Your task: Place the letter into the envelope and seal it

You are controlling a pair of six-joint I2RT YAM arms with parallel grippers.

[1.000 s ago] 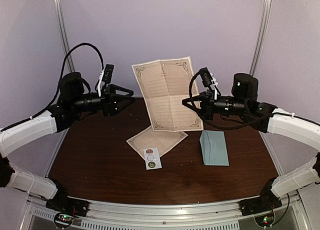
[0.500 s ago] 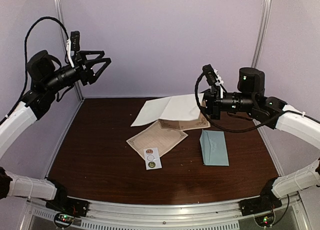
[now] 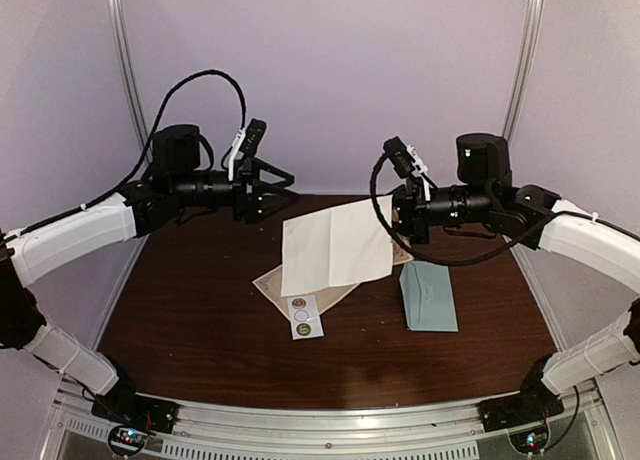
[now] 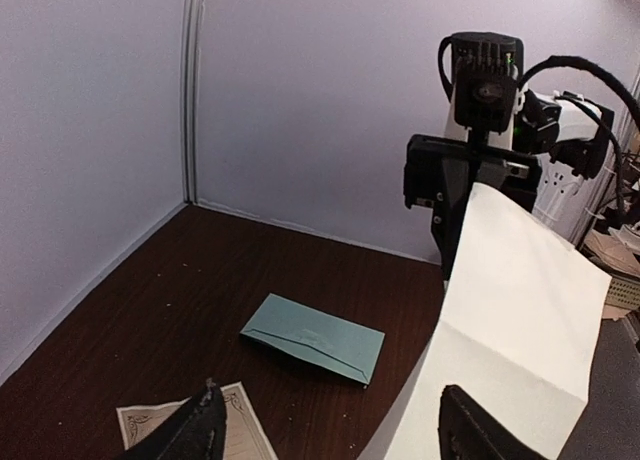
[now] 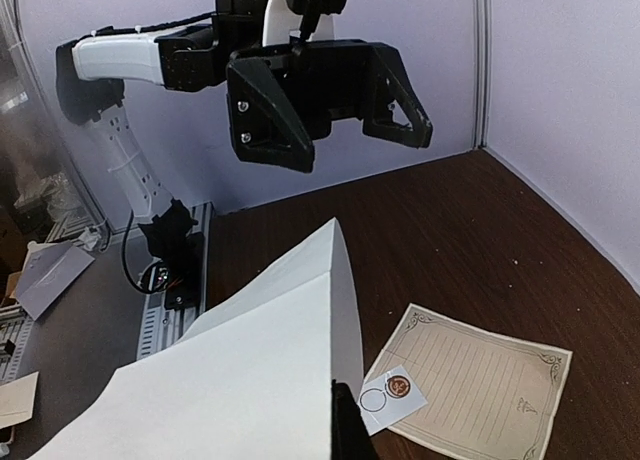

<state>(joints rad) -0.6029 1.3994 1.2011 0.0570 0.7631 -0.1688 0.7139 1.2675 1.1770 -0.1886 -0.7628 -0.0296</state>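
Left gripper (image 3: 277, 190) is up over the back-left of the table (image 3: 180, 310), jaws wide apart, holding nothing. Bordered sheet (image 3: 268, 280) lies flat mid-table, mostly hidden behind the letter. Sticker strip (image 3: 305, 317) overlaps its near corner. Letter (image 3: 335, 245) hangs folded over, blank white side to the top camera, creases visible. It is pinched at its right edge by the right gripper (image 3: 395, 223), jaws clamped tight. Envelope (image 3: 429, 296) lies flat on the table, just right of the letter's lower corner, below the right gripper.
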